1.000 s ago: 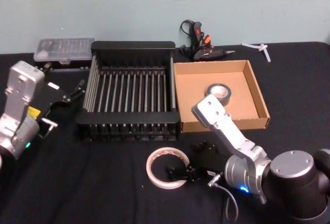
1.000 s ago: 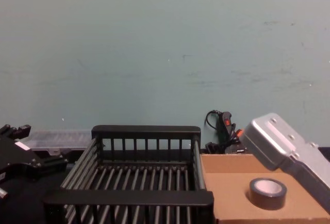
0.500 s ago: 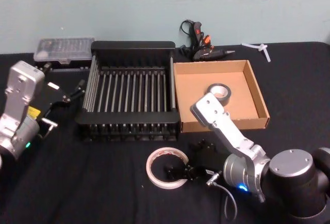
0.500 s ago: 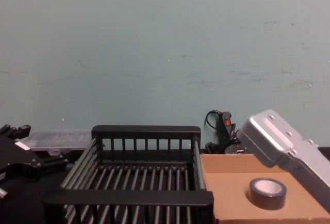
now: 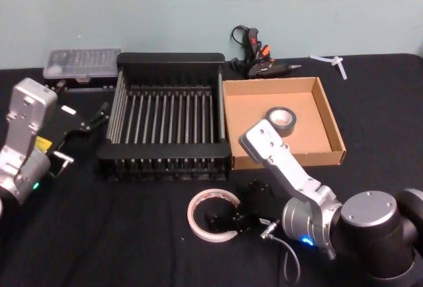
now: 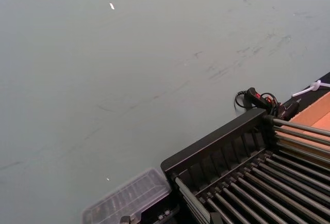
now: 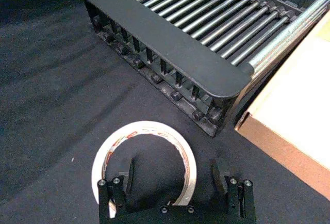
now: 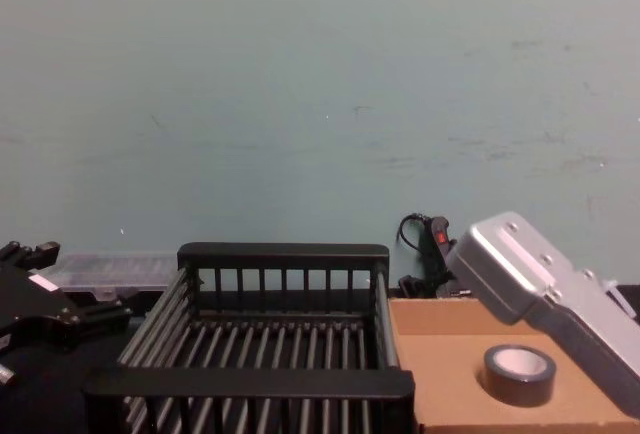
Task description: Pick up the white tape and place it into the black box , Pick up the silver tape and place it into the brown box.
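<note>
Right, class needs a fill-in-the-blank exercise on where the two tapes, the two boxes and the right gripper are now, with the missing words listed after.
1. The silver tape lies inside the ____ box.
2. The white tape lies on the black ____, in front of the black box.
3. The right gripper is ____, its fingers straddling one side of the white tape's ring.
4. The black box holds ____ tape.

Missing words: brown; cloth; open; no

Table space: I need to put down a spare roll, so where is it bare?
Bare cloth lies in front of the black box, between the left gripper and the white tape, and to the right of the brown box. It is crowded at the white tape, where the right gripper has its jaws open over it, and behind the boxes among tools.
</note>
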